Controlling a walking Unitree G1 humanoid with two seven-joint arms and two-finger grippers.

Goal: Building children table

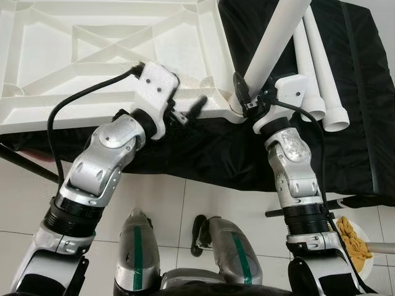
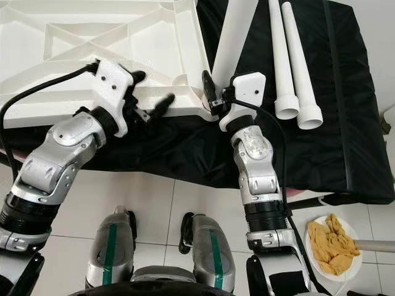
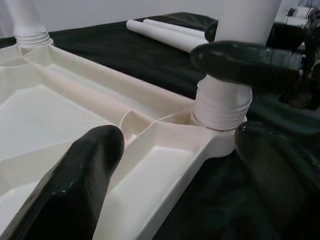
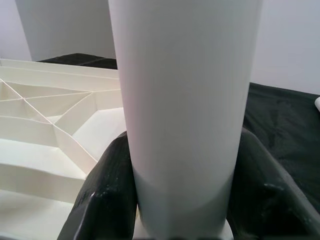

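Two loose table legs (image 2: 290,68) lie side by side on the black cloth (image 2: 345,123) at the upper right of the frame, well apart from the job in hand, while a third leg (image 1: 274,43) stands in the near right corner socket of the white tabletop (image 1: 74,55), which rests upside down, ribs showing, across the upper left and centre. The right gripper (image 1: 247,97) is clenched around that upright leg just above its threaded base, both black fingers pressed against the tube in the right wrist view, a hold that looks meant to seat or turn the leg into the socket. The left gripper (image 2: 150,98) sits at the tabletop's near edge, just left of the same corner, its fingers spread and grasping nothing; it appears placed to steady the top against the twisting. In the left wrist view another leg (image 3: 27,22) already stands in a far corner, so the build seems roughly halfway. On the tiled floor at the lower right, a white plate (image 2: 316,229) holding a yellow cloth (image 2: 330,243) sits clear of the work.
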